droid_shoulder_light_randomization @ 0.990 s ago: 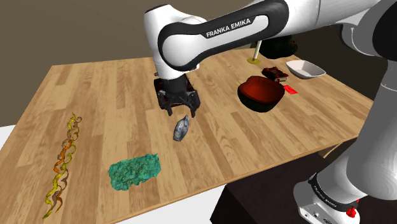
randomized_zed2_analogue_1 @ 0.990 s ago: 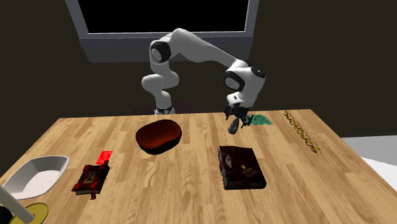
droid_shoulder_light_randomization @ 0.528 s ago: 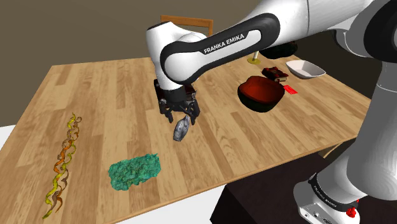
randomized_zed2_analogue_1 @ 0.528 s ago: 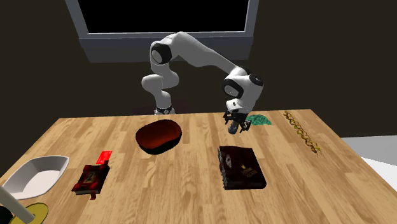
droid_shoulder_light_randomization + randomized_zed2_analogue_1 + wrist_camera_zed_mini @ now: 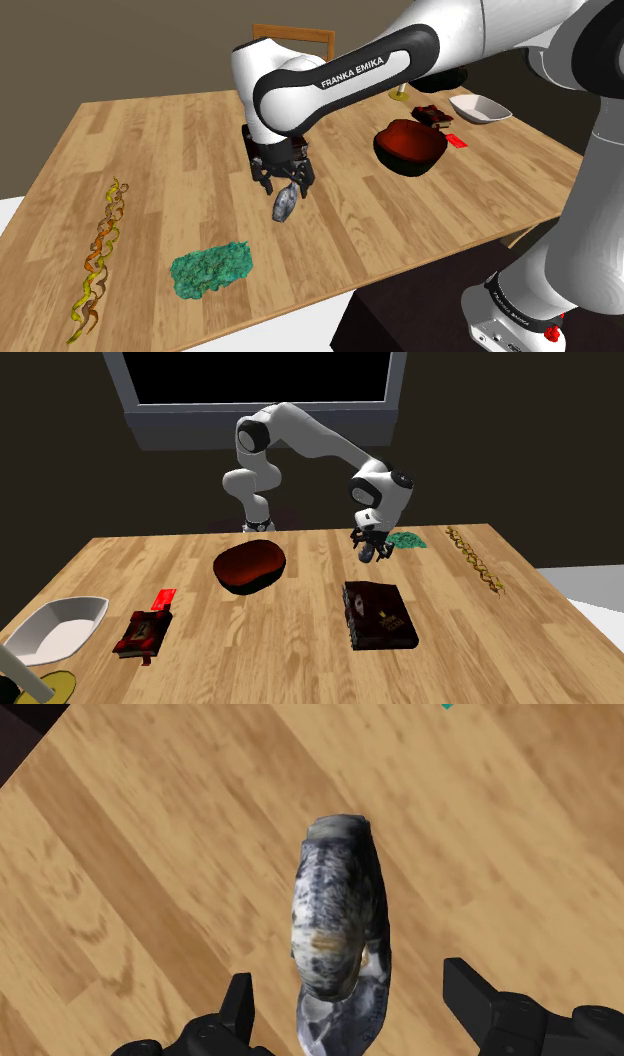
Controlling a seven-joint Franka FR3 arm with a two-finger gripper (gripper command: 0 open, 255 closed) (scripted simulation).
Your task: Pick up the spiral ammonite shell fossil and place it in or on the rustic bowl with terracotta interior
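Note:
The ammonite shell fossil (image 5: 284, 205) is a mottled grey lump standing on edge on the wooden table (image 5: 170, 150). My black gripper (image 5: 284, 186) hangs just above it, open, with a finger on either side and neither touching. In the wrist view the fossil (image 5: 337, 929) reaches in between the two spread fingertips (image 5: 238, 1004). From the second exterior view the gripper (image 5: 373, 550) covers most of the fossil. The dark bowl with a red-brown interior (image 5: 410, 145) sits on the table toward the shoulder view's right; it shows again (image 5: 249, 567) left of the gripper.
A teal crumpled lump (image 5: 210, 268) lies near the table's front edge, and a twisted yellow-brown strand (image 5: 98, 260) lies at the shoulder view's left. A dark book (image 5: 378, 615), a small red-black object (image 5: 142, 632), a red card (image 5: 164, 597) and a white dish (image 5: 55, 627) lie elsewhere on the table.
The gripper has come down and shifted over the fossil, so its open fingers now straddle the fossil's top. The fossil has not moved.

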